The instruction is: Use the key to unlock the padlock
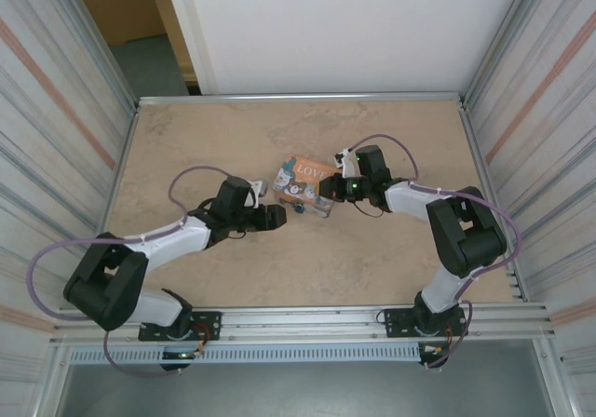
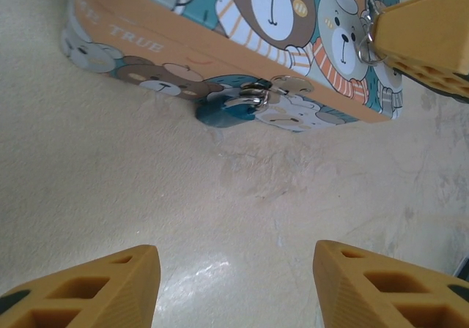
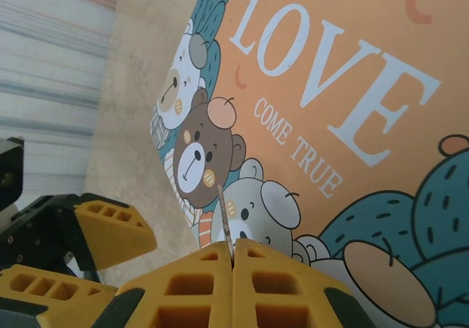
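Beige tabletop; padlock against LOVE box

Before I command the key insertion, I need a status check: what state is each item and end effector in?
padlock: shackle looks closed, hanging on the box front.
key: pinched in the right end effector, not in the padlock.
box: lid shut.
left end effector: open, empty.
right end effector: shut on the key.
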Controlling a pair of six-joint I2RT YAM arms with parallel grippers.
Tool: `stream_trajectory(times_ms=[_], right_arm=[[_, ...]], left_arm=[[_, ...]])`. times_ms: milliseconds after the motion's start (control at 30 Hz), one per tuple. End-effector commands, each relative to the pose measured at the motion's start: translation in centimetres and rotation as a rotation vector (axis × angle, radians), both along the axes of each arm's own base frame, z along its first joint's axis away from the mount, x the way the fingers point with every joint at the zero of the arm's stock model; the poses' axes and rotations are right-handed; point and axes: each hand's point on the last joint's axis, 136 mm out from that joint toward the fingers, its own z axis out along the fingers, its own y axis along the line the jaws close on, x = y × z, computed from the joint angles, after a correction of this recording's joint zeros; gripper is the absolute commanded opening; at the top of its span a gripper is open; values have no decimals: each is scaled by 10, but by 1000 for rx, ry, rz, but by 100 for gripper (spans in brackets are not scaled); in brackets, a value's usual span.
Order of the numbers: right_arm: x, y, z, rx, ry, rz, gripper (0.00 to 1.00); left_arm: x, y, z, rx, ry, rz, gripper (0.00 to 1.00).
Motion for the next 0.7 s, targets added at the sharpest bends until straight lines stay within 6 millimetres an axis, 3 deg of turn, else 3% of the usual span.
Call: stream_trajectory(times_ms=[0, 667], right_arm=[[-17, -1, -33, -58, 110, -5, 0], [-20, 0, -39, -89, 112, 0, 0]], left_arm=[[9, -13, 10, -27, -33, -30, 57], [45, -32, -15, -96, -41, -4, 48]])
